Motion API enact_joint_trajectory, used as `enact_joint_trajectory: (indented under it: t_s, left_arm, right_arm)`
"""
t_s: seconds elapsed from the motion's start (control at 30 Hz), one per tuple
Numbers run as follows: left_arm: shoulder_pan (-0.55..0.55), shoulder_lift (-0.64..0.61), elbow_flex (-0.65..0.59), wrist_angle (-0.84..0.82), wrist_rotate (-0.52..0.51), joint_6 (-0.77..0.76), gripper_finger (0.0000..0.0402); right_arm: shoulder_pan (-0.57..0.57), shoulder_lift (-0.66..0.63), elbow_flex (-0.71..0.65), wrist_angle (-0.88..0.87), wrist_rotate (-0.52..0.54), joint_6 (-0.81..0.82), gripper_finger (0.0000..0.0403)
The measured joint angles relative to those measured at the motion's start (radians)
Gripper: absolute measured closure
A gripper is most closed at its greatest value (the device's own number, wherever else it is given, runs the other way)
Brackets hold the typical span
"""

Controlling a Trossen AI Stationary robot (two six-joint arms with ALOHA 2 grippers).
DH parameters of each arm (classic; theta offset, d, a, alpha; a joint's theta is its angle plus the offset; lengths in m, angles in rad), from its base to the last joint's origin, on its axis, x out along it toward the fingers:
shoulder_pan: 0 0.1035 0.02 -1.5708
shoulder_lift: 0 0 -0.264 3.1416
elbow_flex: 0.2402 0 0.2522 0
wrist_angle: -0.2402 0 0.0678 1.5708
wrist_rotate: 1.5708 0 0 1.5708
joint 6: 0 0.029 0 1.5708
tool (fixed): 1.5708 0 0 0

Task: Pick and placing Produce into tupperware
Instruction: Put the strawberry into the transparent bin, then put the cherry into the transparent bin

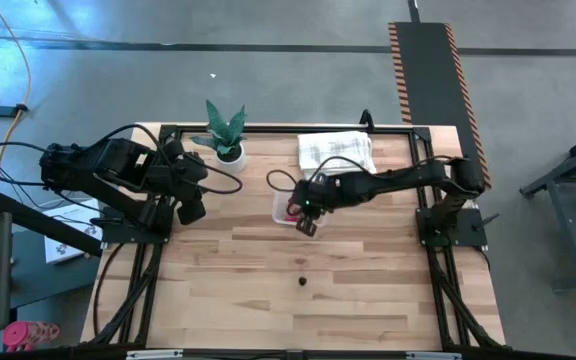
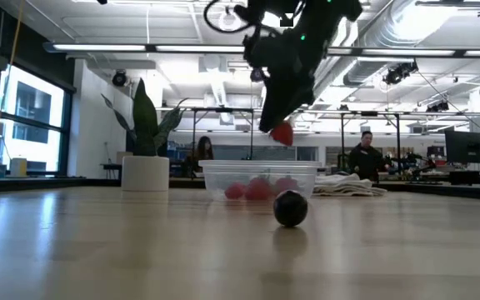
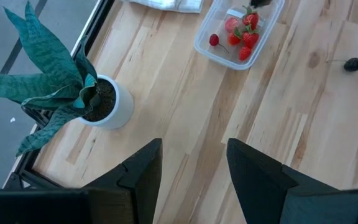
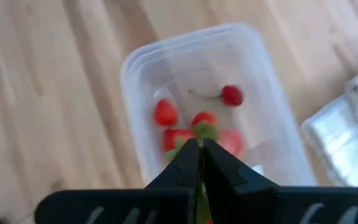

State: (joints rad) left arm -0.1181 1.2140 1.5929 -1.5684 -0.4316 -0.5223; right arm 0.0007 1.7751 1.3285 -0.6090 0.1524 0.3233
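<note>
Right hand (image 2: 282, 132) pinches a red berry (image 2: 282, 133), hanging above the near rim of the tupperware (image 2: 261, 180). We note several red pieces (image 4: 166, 113) already inside. We judge the risk: released this close to the rim, the berry could bounce out onto the table (image 1: 268, 270), where one dark berry (image 1: 302, 280) lies apart. Left hand (image 1: 190, 205), fingers spread, waits near the potted plant (image 1: 227, 135).

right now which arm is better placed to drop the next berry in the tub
Right. The right tool hangs over the tupperware, shut on a red berry. The left tool waits open near the plant.
</note>
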Motion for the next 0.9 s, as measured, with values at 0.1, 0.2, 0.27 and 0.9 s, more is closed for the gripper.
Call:
enact_joint_trajectory:
  t_s: [0.1,0.2,0.27,0.9]
  left_arm:
    - [0.0,0.0,0.0,0.0,0.0,-0.009,0.023]
    - [0.0,0.0,0.0,0.0,0.0,-0.01,0.023]
    - [0.0,0.0,0.0,0.0,0.0,-0.011,0.023]
    - [0.0,0.028,-0.004,0.038,-0.013,0.046,0.023]
  right_arm:
    - [-0.037,0.018,0.0,0.023,-0.03,-0.034,0.0403]
    - [-0.061,0.039,0.0,0.03,-0.106,-0.076,0.0403]
    - [-0.067,0.048,0.0,0.031,-0.137,-0.09,0.0402]
    - [-0.047,-0.052,-0.001,-0.013,-0.204,0.036,0.0266]
